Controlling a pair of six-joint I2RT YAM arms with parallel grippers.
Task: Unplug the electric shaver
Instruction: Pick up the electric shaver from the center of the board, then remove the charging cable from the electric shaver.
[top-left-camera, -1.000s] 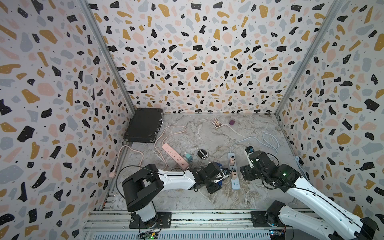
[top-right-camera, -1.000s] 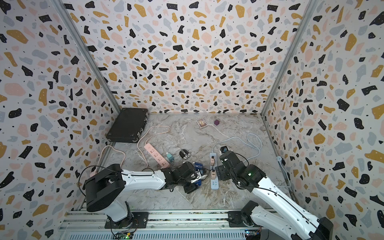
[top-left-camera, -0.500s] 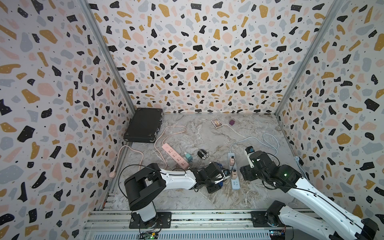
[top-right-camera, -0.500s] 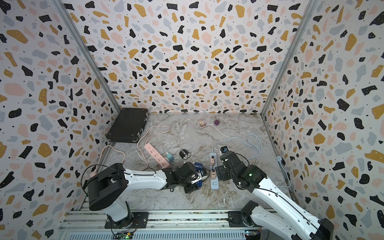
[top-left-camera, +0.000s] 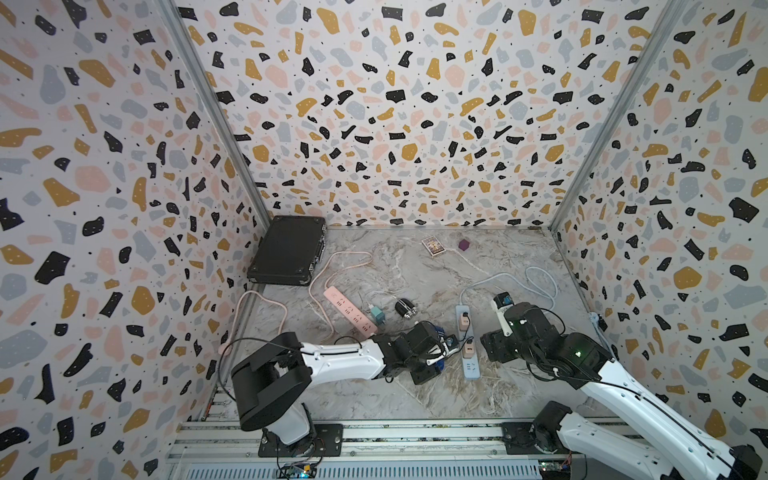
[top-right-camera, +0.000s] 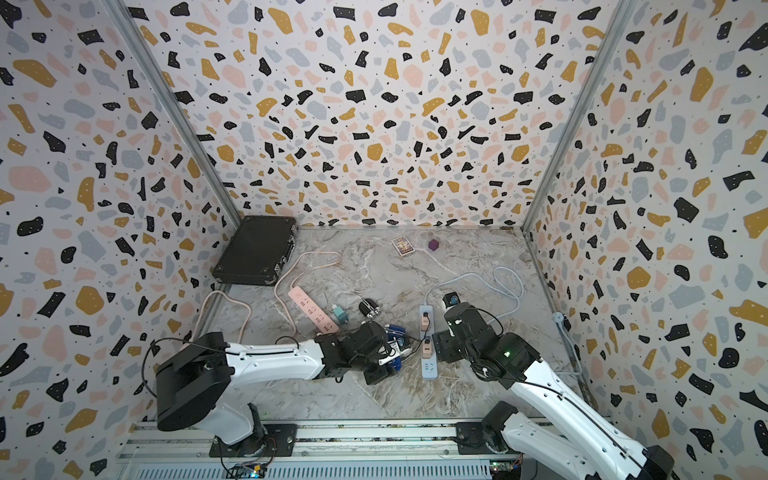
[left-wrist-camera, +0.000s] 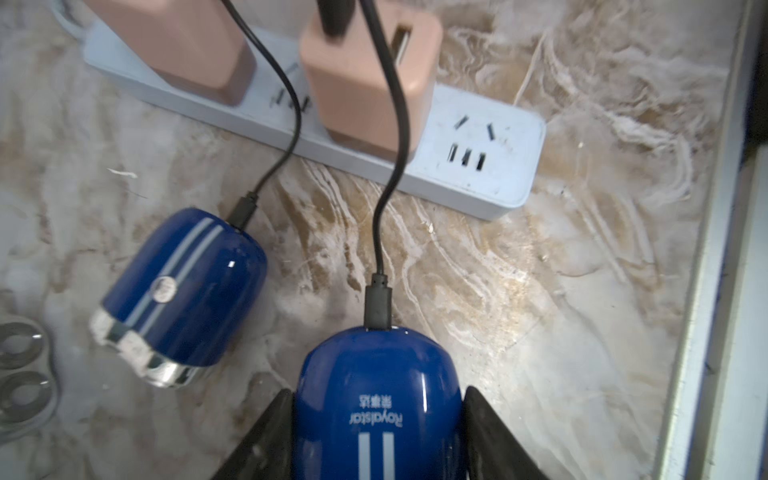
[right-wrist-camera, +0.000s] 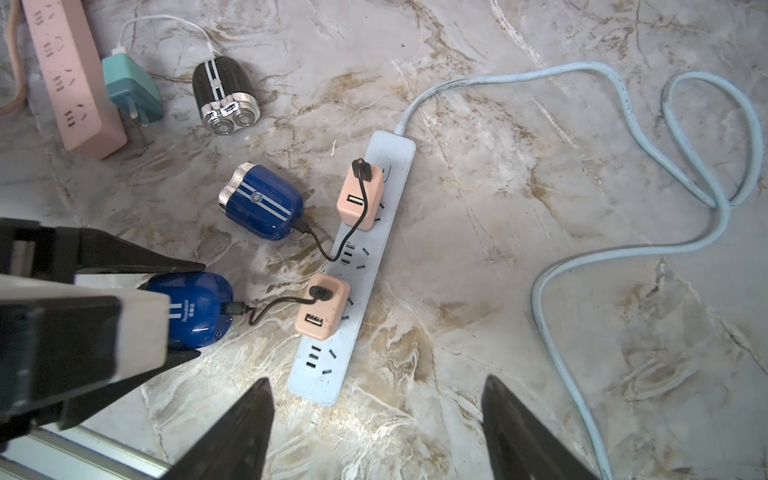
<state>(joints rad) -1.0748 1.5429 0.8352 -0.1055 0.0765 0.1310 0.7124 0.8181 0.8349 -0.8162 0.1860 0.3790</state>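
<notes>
The left pincer (left-wrist-camera: 377, 391) is clenched on the blue shaver (left-wrist-camera: 376, 432), with one black finger pressed to each flank of its body. The shaver sits just beside the pale blue power strip (left-wrist-camera: 515, 166), on the long side that faces the left arm. I cannot tell whether it rests on the marble tabletop (left-wrist-camera: 540, 299) or is lifted clear of it. A black cable (left-wrist-camera: 392, 145) is plugged into the shaver's rounded end. It runs to a pink adapter (left-wrist-camera: 365, 83) seated in the strip, next to the empty sockets at the strip's free end. A second blue shaver (left-wrist-camera: 183, 291) lies on its side, near the same long side of the strip but further toward the strip's corded end. It is apart from the held one, and its own thin cable leads to another pink adapter (left-wrist-camera: 187, 45) on the strip. The right pincer (right-wrist-camera: 378, 380) is released, its jaws spread wide with nothing between them, poised just off the strip's free end. Further from the strip than the second blue shaver, a black shaver (right-wrist-camera: 224, 97), a teal adapter (right-wrist-camera: 133, 93) and a pink power strip (right-wrist-camera: 70, 75) lie on the tabletop, the teal adapter unplugged beside the pink strip.
</notes>
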